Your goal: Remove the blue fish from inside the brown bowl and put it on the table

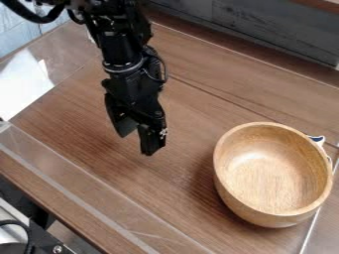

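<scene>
The gripper (141, 138) pointed straight down over bare desk (199, 89), its jaws spread and holding nothing, with the brown bowl (273, 174) well apart to its right and a little nearer the camera. The bowl's wooden inside looked empty, and only a piece of the blue fish showed on the desk, just behind the bowl's right rim, so I could not tell which way its long axis ran; the rest of it was hidden behind the bowl.
</scene>
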